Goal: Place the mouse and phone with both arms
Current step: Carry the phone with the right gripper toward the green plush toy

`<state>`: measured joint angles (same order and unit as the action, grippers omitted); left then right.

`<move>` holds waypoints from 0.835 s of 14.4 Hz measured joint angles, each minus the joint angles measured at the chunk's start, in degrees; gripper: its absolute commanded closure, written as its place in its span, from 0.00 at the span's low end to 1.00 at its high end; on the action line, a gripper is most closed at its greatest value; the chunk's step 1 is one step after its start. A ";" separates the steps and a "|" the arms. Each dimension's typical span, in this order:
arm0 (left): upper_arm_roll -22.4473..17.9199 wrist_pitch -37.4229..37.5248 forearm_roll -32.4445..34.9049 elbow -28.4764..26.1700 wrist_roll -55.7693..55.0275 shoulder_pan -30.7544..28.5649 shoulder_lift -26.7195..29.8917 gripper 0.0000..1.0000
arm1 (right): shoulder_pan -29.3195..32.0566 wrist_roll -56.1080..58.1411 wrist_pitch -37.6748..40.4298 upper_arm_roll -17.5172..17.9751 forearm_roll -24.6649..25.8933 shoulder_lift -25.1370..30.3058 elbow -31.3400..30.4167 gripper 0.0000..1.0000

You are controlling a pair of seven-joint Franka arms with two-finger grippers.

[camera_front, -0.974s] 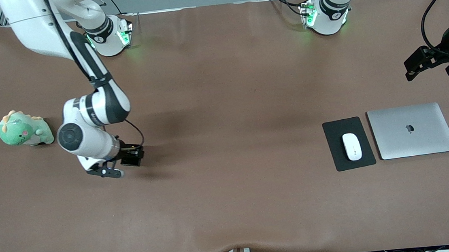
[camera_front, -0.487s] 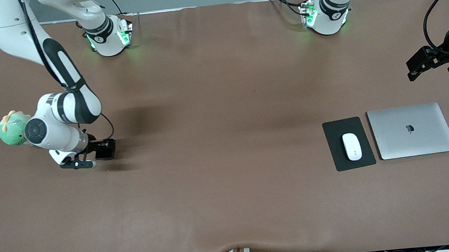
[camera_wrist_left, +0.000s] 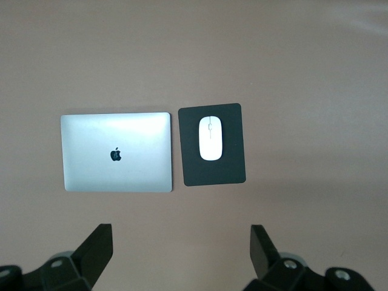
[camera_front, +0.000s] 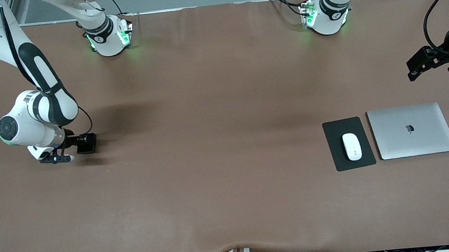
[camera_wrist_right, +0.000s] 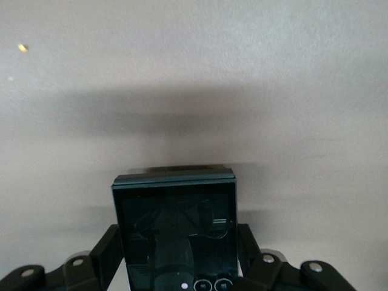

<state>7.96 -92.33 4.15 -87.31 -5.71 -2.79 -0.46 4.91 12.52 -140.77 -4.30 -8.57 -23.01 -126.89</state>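
The black phone [camera_front: 87, 143] hangs a little above the cloth at the right arm's end of the table, with my right gripper [camera_front: 81, 143] shut on it. In the right wrist view the phone [camera_wrist_right: 174, 218] stands between the fingers [camera_wrist_right: 108, 242] of the right gripper [camera_wrist_right: 176, 242], its lenses at the gripper end. The white mouse [camera_front: 352, 146] lies on a black pad [camera_front: 337, 132] toward the left arm's end. My left gripper [camera_front: 411, 70] waits high over that end, open and holding nothing. The left wrist view looks down past the left gripper [camera_wrist_left: 180, 236] onto the mouse [camera_wrist_left: 210, 138].
A closed silver laptop [camera_front: 412, 130] lies beside the pad [camera_wrist_left: 194, 173], at the left arm's end; the left wrist view shows this laptop [camera_wrist_left: 116, 151] too. Brown cloth [camera_front: 218, 151] covers the table. The two lit arm bases stand along the edge farthest from the front camera.
The right arm has carried the phone toward its own end of the table and now covers the green plush toy there. The left arm has barely moved.
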 measured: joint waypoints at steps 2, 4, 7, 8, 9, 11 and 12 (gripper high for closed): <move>0.00 0.05 0.00 0.00 0.00 0.00 0.00 0.00 | 0.00 0.01 -0.62 0.13 0.00 0.00 -0.89 1.00; 0.00 0.13 0.00 0.00 0.00 -0.01 0.00 0.00 | 0.00 0.01 -0.62 0.16 0.00 0.00 -1.28 0.56; 0.00 0.27 0.00 0.00 0.00 -0.05 0.00 0.00 | 0.02 0.01 -0.62 0.16 0.00 0.01 -1.30 0.00; 0.00 0.29 0.00 0.00 0.00 -0.05 0.00 0.00 | 0.04 0.01 -0.62 0.15 0.00 0.01 -1.31 0.00; 0.01 0.32 0.00 -0.01 0.00 -0.04 0.00 0.00 | 0.05 0.00 -0.62 0.15 0.00 0.02 -1.30 0.00; 0.09 0.57 -0.71 -0.04 0.00 -0.02 0.00 0.00 | 0.05 0.00 -0.53 0.16 0.00 0.17 -1.04 0.00; 0.12 1.08 -1.91 -0.05 0.00 -0.01 0.00 0.00 | 0.05 0.00 0.05 0.16 0.00 0.31 -0.40 0.00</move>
<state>8.08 -91.25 2.24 -87.36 -5.71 -2.81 -0.45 4.97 12.52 -140.72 -4.14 -8.58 -22.70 -127.29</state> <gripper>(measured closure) 0.000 0.000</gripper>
